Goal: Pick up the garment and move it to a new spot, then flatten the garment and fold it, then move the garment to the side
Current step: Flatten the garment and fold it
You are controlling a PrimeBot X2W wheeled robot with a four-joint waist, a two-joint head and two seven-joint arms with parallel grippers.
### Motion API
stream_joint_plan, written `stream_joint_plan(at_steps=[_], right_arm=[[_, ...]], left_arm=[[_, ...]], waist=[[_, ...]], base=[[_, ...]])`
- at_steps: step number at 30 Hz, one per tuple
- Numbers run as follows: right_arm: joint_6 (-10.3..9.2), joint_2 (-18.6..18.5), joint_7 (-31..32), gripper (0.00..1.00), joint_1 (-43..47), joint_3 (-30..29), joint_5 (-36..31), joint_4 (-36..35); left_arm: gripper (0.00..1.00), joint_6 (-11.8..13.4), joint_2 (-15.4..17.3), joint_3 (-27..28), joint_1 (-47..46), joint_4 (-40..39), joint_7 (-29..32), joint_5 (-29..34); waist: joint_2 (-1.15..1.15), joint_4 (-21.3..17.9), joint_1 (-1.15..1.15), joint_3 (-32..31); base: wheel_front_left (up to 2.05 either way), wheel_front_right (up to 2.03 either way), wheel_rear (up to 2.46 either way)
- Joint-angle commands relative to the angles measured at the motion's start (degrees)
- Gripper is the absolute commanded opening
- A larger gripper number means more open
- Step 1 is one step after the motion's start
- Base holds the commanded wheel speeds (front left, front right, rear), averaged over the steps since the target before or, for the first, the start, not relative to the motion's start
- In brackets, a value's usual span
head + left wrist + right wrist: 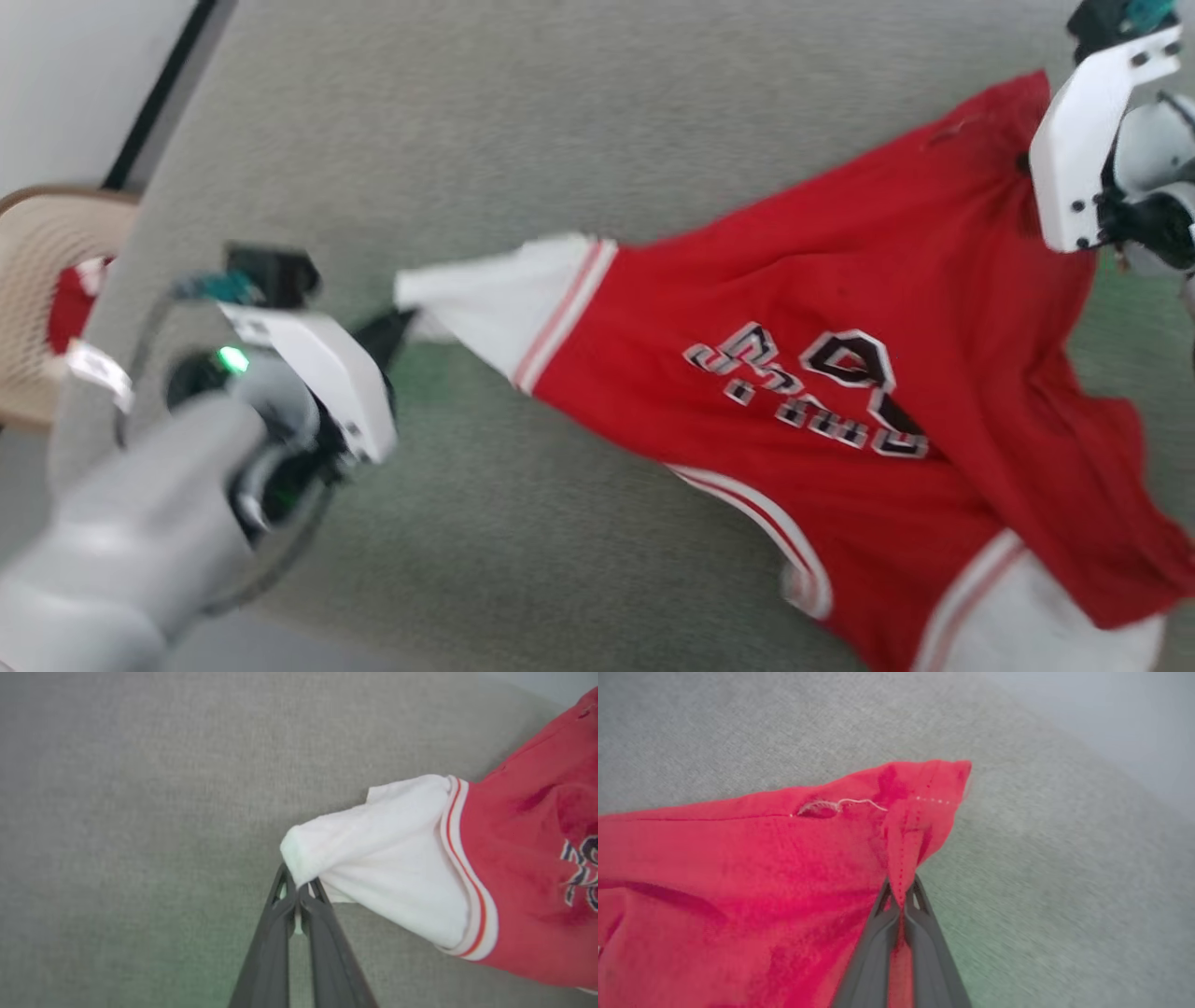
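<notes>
Red with white sleeves, the garment (840,327) is stretched between the two grippers. Its printed front faces up and its far sleeve lies crumpled well away from either pair of jaws. The left gripper (296,890) is pinched fully closed on the tip of one white sleeve (383,858), which bunches just ahead of its fingertips. The right gripper (901,898) is likewise clamped tight, with a red hem corner (924,807) rising from between its fingers.

I'd say the pick-up is done and the spreading is under way. The cloth is wrinkled rather than flat, no fold is made, and the move to the side is left to do.

Beneath both jaws runs a grey-green, felt-like surface (560,140). Beyond the left gripper's outer side are a pale wall (65,65) and a woven beige chair (42,243) with something red on its seat.
</notes>
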Motion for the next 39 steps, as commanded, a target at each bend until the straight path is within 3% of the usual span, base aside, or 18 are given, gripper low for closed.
stream_joint_plan(at_steps=[1, 6, 9, 17, 25, 33, 39], right_arm=[[-0.04, -0.5, -1.2, 0.0, 0.0, -0.2, 0.6, -1.3], [-0.04, -1.3, -4.3, 0.0, -0.7, -2.6, 1.7, -4.7], [-0.04, -1.0, -5.0, 0.0, -1.4, -3.6, 1.2, -6.2], [-0.03, 0.9, -4.9, 0.0, -4.1, -8.2, -0.6, -9.7], [-0.03, 3.3, -5.5, 0.0, -6.3, -11.9, -4.1, -9.9], [-0.04, 8.0, -13.2, 0.0, -13.2, -17.1, -12.4, -2.9], [-0.04, 11.8, -29.3, 0.0, -21.9, -22.9, -23.3, 4.1]], left_arm=[[0.0, 0.6, 1.6, 0.6, -2.3, -0.7, 0.9, 1.4], [0.0, 1.1, 6.2, 1.5, -10.6, -3.2, 6.1, 3.1], [0.0, 0.8, 7.0, 1.8, -15.1, -3.0, 9.4, 3.9], [0.0, -1.4, 5.3, 2.1, -27.3, 1.8, 16.4, 5.5], [0.0, -3.6, 2.3, 2.9, -34.0, 8.8, 18.5, 5.4], [0.0, -4.8, -2.4, 4.2, -42.9, 18.0, 13.1, 8.6], [0.0, -3.7, -4.6, 5.6, -53.2, 24.5, -0.5, 14.0]], waist=[[0.0, -2.6, 0.0, -1.4], [0.0, -6.8, 0.0, -3.7], [0.0, -8.6, 0.0, -4.9], [0.0, -12.5, 0.0, -7.1], [0.0, -15.1, 0.0, -7.6], [0.0, -17.2, 0.0, -3.4], [0.0, -18.4, 0.0, 1.1]], base=[[0.0, 0.0, 0.0], [0.0, 0.0, 0.0], [0.0, 0.0, 0.0], [0.0, 0.0, 0.0], [0.0, 0.0, 0.0], [0.0, 0.0, 0.0], [0.0, 0.0, 0.0]])
